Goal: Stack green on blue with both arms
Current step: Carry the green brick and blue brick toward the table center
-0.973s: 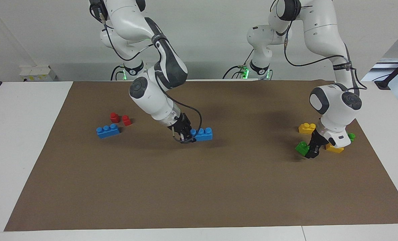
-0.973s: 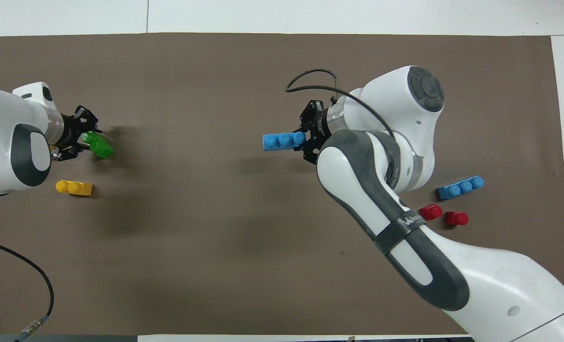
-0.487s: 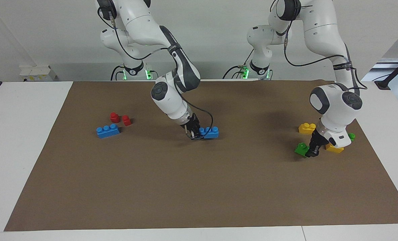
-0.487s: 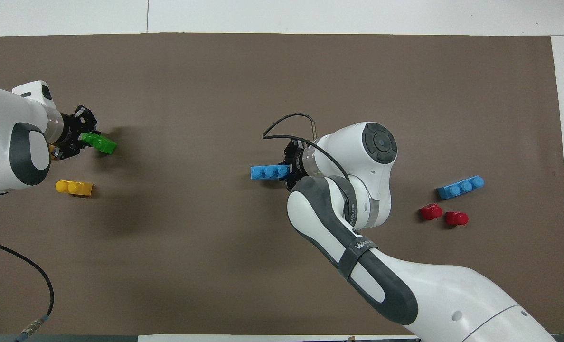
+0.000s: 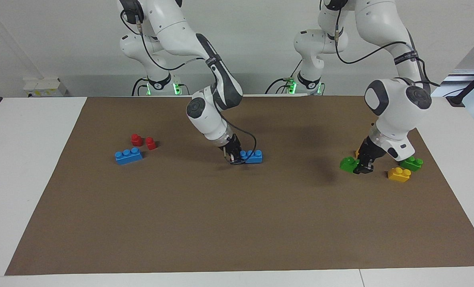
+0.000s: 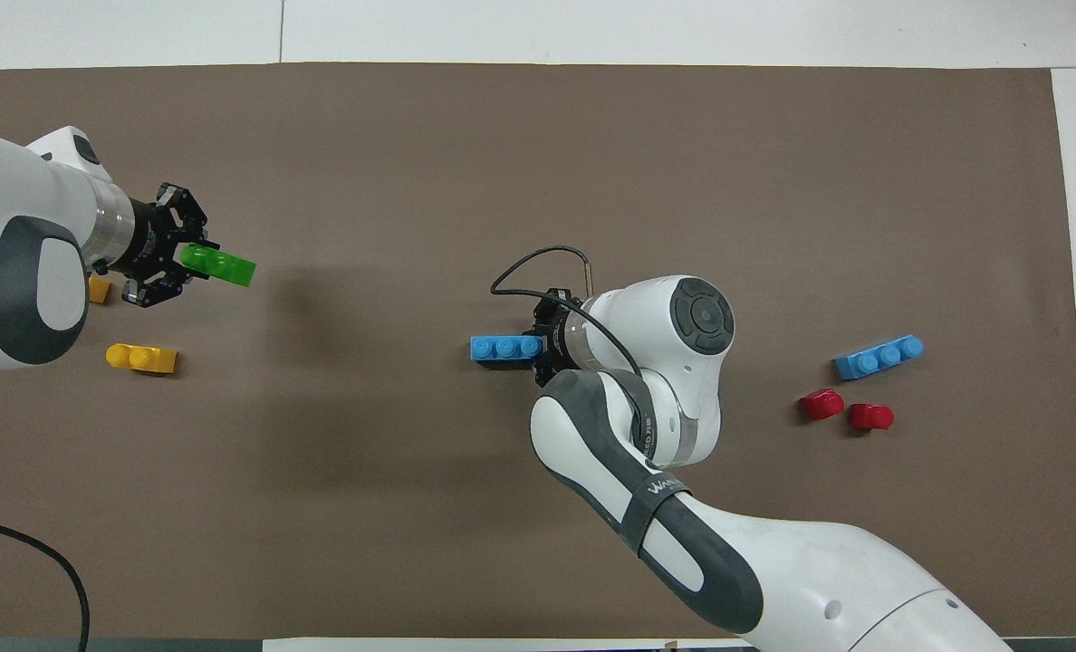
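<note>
Left jaws (image 5: 361,166) clamped on the green brick (image 5: 348,164), lifted near the worktop's left-arm end; right jaws (image 5: 234,156) pinch the blue brick (image 5: 253,156) mid-worktop, seemingly resting there; both light, rigid, slick plastic; hold the side walls, studs clear.

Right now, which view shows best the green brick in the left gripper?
Overhead: the green brick sticks out clear of the left gripper. In the facing view only its end shows beside the gripper.
</note>
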Robot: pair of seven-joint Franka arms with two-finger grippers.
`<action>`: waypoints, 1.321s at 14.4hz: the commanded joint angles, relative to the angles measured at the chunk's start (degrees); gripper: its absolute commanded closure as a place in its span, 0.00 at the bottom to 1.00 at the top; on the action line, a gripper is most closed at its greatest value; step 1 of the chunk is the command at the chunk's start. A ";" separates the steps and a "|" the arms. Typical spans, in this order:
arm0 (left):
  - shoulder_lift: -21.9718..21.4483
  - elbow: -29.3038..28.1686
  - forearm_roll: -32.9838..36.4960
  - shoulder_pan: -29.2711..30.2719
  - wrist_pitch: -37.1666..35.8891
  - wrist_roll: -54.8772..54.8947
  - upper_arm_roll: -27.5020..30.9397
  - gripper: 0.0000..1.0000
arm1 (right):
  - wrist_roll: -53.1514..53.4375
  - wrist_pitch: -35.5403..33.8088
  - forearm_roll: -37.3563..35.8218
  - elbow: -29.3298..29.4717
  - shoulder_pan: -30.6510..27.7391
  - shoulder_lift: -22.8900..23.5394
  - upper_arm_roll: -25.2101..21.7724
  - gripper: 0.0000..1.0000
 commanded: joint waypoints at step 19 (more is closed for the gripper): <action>-4.38 -7.84 6.64 -27.84 3.85 -78.12 0.56 1.00 | -0.84 3.97 1.65 -4.05 0.07 -0.69 -0.16 1.00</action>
